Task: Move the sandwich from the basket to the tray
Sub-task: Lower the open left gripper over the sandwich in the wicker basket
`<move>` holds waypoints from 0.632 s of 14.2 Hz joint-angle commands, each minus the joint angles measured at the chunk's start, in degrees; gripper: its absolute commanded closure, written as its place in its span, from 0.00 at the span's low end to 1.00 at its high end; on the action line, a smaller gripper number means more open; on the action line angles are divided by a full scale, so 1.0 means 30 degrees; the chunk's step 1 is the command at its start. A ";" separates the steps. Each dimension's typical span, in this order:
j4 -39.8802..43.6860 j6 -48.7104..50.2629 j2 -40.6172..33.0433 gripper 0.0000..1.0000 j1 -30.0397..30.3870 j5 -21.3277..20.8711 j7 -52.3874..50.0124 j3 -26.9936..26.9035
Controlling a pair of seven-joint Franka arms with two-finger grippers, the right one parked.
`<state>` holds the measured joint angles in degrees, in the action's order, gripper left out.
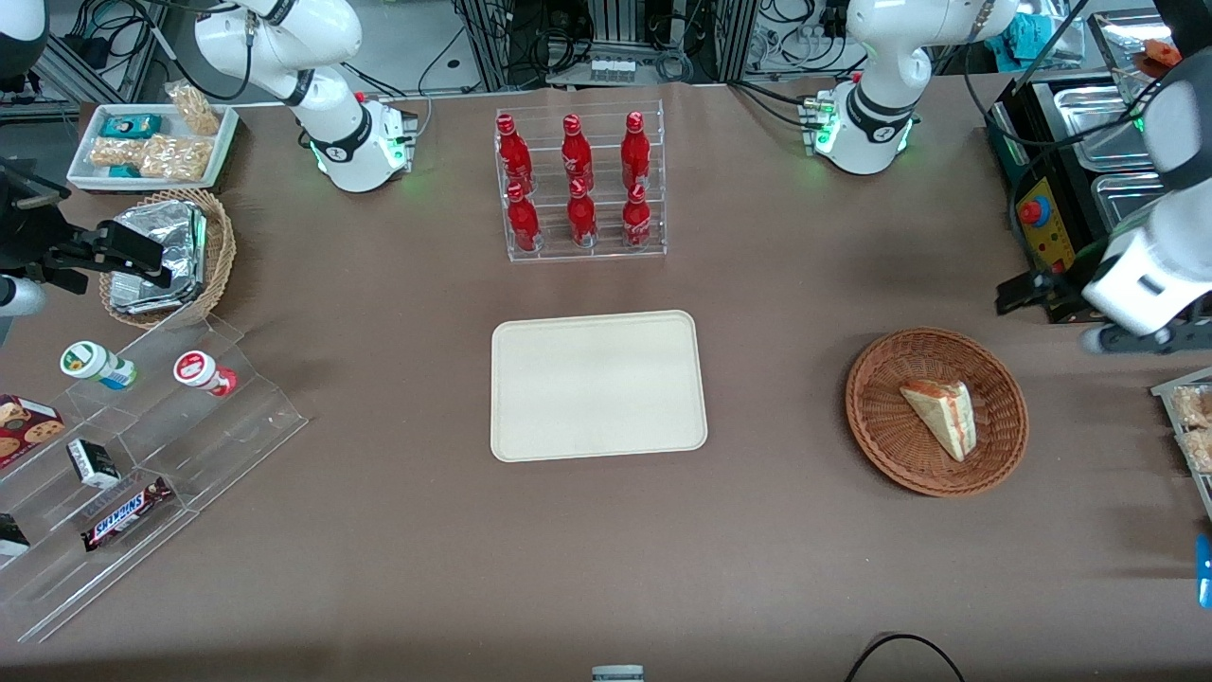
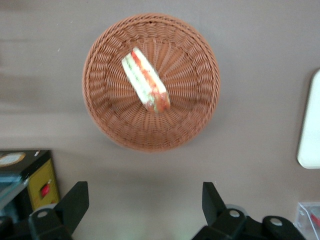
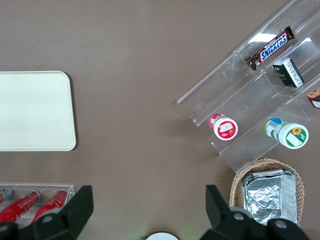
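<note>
Sandwich (image 1: 940, 417) lies untouched in basket (image 1: 935, 411); our gripper (image 2: 145, 205) hangs spread above, so we descend next toward basket.

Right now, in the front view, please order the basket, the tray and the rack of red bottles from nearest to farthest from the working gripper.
The gripper is open, above bare table beside the basket.
1. basket, holding the sandwich, closest.
2. tray, mid-table.
3. rack of red bottles, farther from the camera than the tray.

left arm raised; pincer (image 2: 145, 200) spread wide; holding nothing
</note>
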<state>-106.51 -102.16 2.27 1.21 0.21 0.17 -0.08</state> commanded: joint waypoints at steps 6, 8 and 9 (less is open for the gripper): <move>-0.5978 -1.0822 0.1787 0.00 0.0825 0.0193 -0.1308 0.0113; -0.5951 -1.1674 0.2491 0.00 0.0798 0.0193 -0.4931 0.0113; -0.5950 -1.2230 0.2755 0.00 0.0797 0.0164 -0.6168 0.0113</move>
<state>-124.45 -136.35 9.62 3.55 0.42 -10.78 -0.14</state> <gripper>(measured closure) 0.000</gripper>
